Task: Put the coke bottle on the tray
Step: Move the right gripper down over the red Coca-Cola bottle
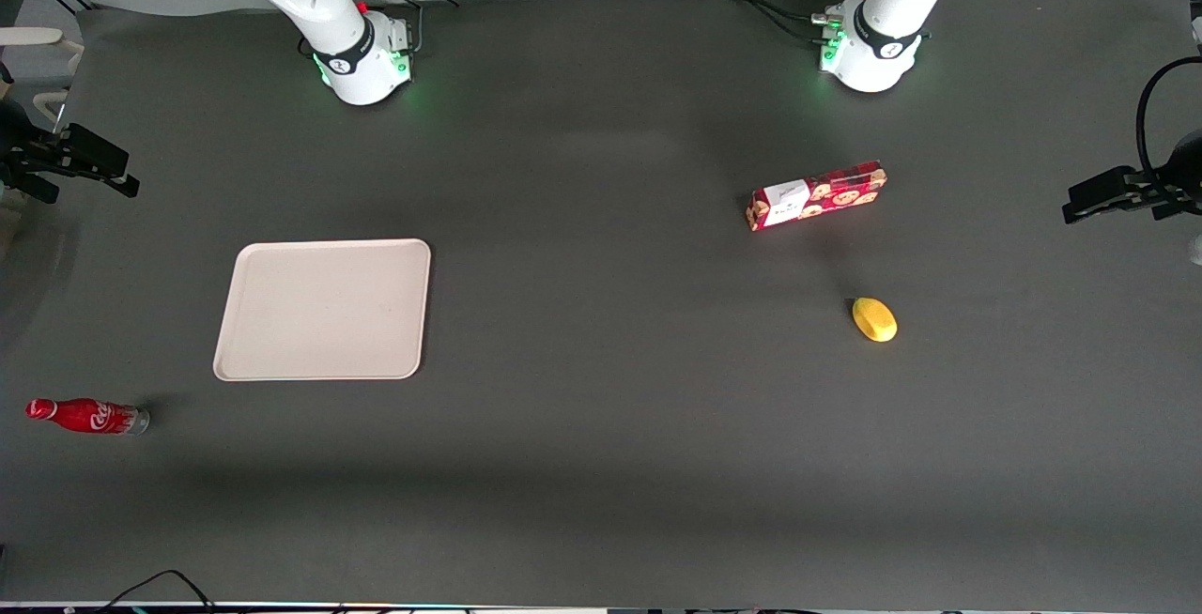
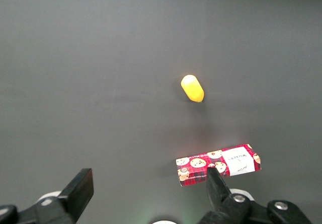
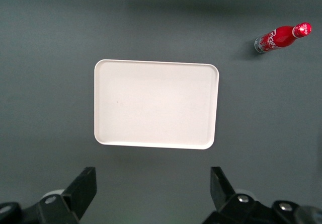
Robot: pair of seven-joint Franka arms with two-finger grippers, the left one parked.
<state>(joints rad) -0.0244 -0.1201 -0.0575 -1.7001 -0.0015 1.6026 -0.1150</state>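
Note:
The coke bottle lies on its side on the dark table, a slim red bottle with a red cap and silvery base. It is nearer the front camera than the tray and further toward the working arm's end of the table. The pale beige tray has nothing on it. My right gripper hangs high above the table, open, with nothing between its black fingers. From its wrist camera the tray and the coke bottle both lie well clear of the fingers. At the front view's edge the gripper shows as a dark shape.
A red cookie box and a yellow oval fruit lie toward the parked arm's end of the table. The parked arm's wrist view shows the same box and fruit. Dark bare mat surrounds the tray.

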